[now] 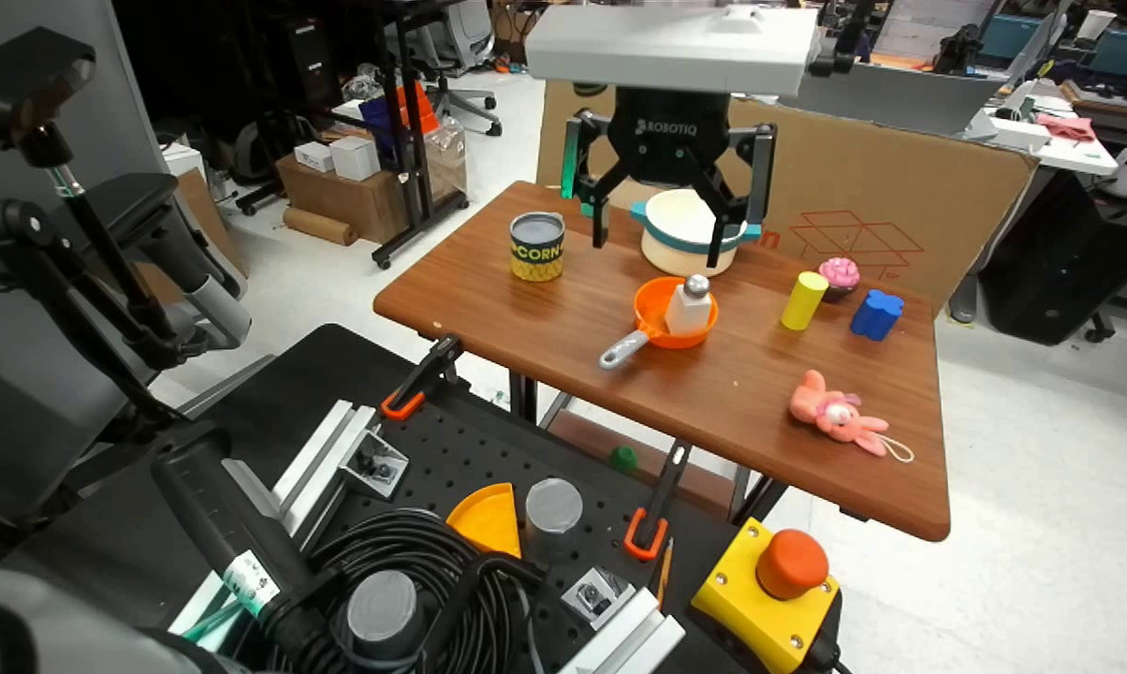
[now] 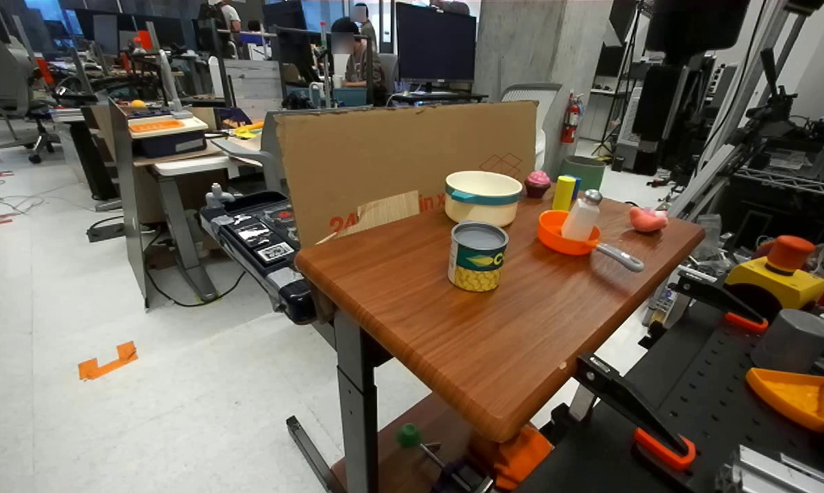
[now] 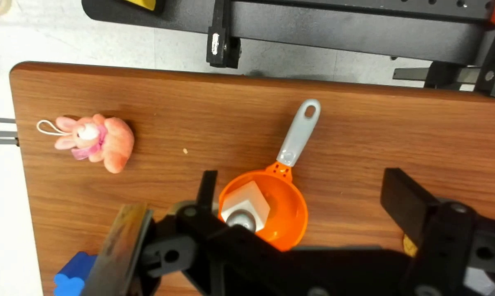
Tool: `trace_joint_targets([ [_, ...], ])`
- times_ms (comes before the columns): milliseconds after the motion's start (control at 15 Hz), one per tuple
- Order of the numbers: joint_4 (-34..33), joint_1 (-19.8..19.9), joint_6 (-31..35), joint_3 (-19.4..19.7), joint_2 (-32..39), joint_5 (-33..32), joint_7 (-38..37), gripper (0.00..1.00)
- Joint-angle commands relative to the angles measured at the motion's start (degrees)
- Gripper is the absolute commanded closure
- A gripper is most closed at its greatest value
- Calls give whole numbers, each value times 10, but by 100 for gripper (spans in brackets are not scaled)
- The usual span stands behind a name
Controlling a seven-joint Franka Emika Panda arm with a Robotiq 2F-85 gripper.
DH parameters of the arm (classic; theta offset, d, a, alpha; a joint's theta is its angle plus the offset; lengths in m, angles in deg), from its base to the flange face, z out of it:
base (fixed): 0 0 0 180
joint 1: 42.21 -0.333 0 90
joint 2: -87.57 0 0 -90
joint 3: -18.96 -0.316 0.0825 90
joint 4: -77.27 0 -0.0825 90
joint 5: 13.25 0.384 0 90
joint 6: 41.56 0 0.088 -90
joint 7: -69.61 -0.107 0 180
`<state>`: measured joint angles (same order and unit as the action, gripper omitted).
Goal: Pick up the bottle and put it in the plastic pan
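The white bottle (image 1: 688, 311) with its silver cap stands inside the orange plastic pan (image 1: 652, 300), leaning a little towards the rim. Both exterior views show it there, the bottle (image 2: 580, 219) rising above the wall of the pan (image 2: 552, 227). My gripper (image 1: 657, 245) hangs above the table with its fingers wide apart and nothing between them. From the wrist view, the bottle (image 3: 247, 200) sits at one side of the pan (image 3: 287, 205), and a dark part of the gripper (image 3: 301, 181) covers the near edge of the pan. The pan's grey handle (image 3: 299, 131) points to the table's edge.
A cream pot (image 1: 685, 225) with a teal band stands behind the pan. The corn can (image 1: 536, 248) is off to one side. Across the table are a yellow cylinder (image 1: 805, 300), a cupcake (image 1: 839, 277), a blue block (image 1: 876, 315) and a pink plush toy (image 1: 835, 412). Cardboard (image 2: 412, 150) walls the back.
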<state>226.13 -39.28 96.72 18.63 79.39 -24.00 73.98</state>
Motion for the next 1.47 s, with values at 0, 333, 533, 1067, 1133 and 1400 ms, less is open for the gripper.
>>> trace_joint_targets([
  [0,-45,-8,-60,4,12,15,4,0],
  [333,-64,-9,-80,5,21,8,14,0],
  [533,-49,-7,-64,5,13,3,5,0],
  [1067,-52,-7,-64,5,17,3,5,0],
  [1133,-52,-7,-64,5,17,3,5,0],
  [1400,-52,-7,-64,5,18,3,5,0],
])
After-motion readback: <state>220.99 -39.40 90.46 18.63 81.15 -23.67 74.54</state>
